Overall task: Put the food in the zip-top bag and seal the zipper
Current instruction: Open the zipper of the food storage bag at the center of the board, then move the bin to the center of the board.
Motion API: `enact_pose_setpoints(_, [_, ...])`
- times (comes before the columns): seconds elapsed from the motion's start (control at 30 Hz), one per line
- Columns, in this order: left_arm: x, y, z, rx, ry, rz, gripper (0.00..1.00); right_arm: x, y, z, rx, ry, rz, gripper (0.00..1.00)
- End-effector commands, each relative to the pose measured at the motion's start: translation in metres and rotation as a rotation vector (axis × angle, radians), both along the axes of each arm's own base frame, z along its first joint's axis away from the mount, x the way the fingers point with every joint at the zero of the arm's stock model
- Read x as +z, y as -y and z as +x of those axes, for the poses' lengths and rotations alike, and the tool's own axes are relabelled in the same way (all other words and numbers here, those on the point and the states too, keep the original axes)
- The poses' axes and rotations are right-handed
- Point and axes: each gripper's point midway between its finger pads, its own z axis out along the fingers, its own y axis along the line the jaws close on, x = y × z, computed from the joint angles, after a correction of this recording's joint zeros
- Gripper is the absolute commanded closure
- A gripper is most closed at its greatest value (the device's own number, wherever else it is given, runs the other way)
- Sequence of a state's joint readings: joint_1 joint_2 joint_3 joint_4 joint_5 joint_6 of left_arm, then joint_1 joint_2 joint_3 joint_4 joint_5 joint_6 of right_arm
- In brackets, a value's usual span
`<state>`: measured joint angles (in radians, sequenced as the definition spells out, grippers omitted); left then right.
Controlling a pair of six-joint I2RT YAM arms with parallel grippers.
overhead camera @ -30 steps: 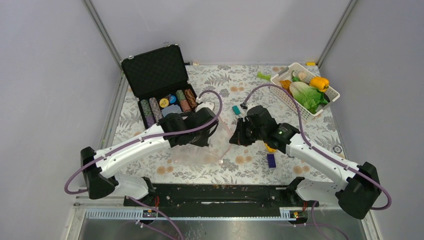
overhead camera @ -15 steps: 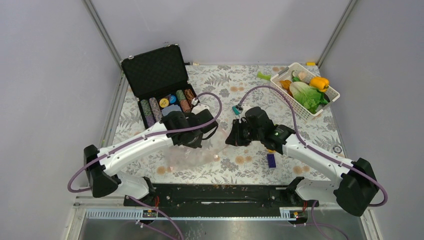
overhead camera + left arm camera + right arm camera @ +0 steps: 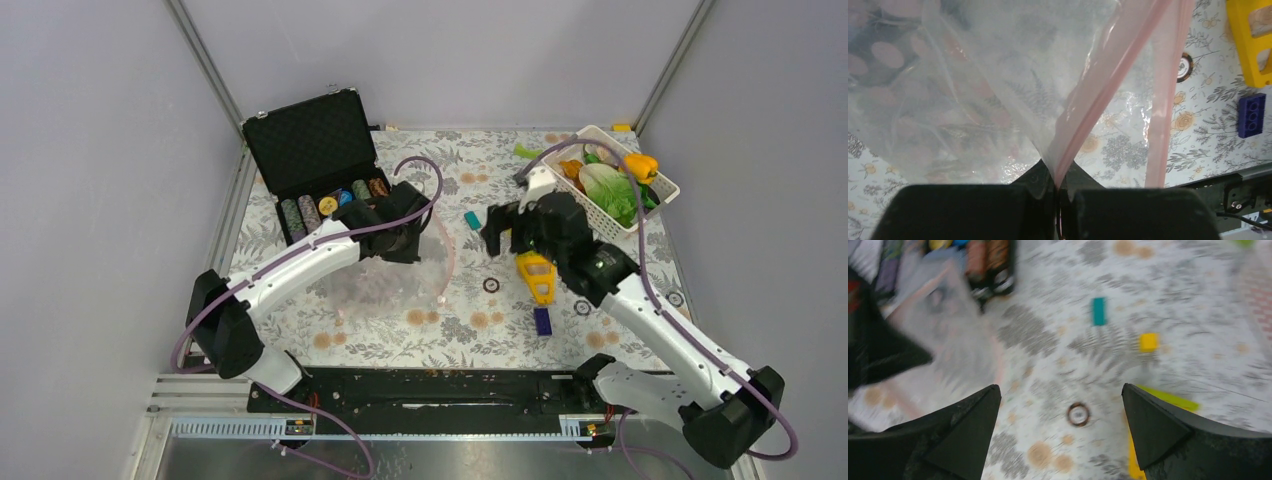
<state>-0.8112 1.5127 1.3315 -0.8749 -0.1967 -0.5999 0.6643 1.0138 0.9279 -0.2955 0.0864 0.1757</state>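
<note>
The clear zip-top bag (image 3: 385, 290) with pale pink dots hangs and lies left of the table's middle. Its pink zipper (image 3: 447, 255) curves down its right side. My left gripper (image 3: 408, 240) is shut on the bag's mouth edge, and in the left wrist view the zipper (image 3: 1108, 85) runs up from the pinched jaws of this gripper (image 3: 1058, 175). My right gripper (image 3: 503, 230) hovers open and empty right of the bag, also seen in its wrist view (image 3: 1060, 390). The food, a yellow bell pepper (image 3: 638, 165) and a lettuce leaf (image 3: 605, 188) among it, lies in the white basket (image 3: 650, 215).
An open black case (image 3: 320, 170) of poker chips stands back left. A green piece (image 3: 527, 152) lies beside the basket. A yellow block (image 3: 535, 275), blue block (image 3: 542, 320), teal block (image 3: 472, 219) and a loose chip (image 3: 491, 285) lie near the right arm.
My right gripper has opened and pulled away from the bag toward the back right. My left gripper has carried the bag's edge toward the back.
</note>
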Motion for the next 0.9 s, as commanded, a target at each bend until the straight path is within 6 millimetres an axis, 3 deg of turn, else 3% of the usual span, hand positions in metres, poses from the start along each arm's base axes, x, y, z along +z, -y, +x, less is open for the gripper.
enact_pose_setpoints(0.0, [0.008,0.015,0.011,-0.051,0.033,-0.090,1.00,0.017,0.074,0.059,-0.279,0.033,-0.083,0.00])
enact_pose_setpoints(0.17, [0.003,0.012,0.014,-0.051,0.025,-0.093,1.00,-0.008,0.125,0.144,-0.404,-0.118,-0.087,0.00])
enact_pose_setpoints(0.23, [0.002,0.010,0.014,-0.046,0.023,-0.094,1.00,-0.027,0.151,0.181,-0.486,-0.208,-0.129,0.00])
enact_pose_setpoints(0.3, [0.001,0.009,0.014,-0.048,0.030,-0.096,1.00,-0.025,0.167,0.216,-0.516,-0.259,-0.156,0.00])
enact_pose_setpoints(0.43, [-0.005,0.006,0.013,-0.049,0.015,-0.097,1.00,-0.079,0.193,0.255,-0.544,-0.378,-0.283,0.00])
enact_pose_setpoints(0.47, [-0.007,0.006,0.013,-0.049,0.009,-0.096,1.00,-0.078,0.198,0.261,-0.560,-0.375,-0.292,0.00])
enact_pose_setpoints(0.53, [-0.011,0.005,0.012,-0.052,-0.004,-0.089,1.00,-0.101,0.204,0.266,-0.559,-0.439,-0.318,0.00])
enact_pose_setpoints(0.73, [-0.024,0.000,0.009,-0.063,-0.040,-0.047,1.00,-0.147,0.204,0.249,-0.487,-0.572,-0.376,0.01])
enact_pose_setpoints(0.87, [-0.027,-0.001,0.009,-0.064,-0.045,-0.041,1.00,-0.164,0.186,0.237,-0.356,-0.619,-0.335,0.13])
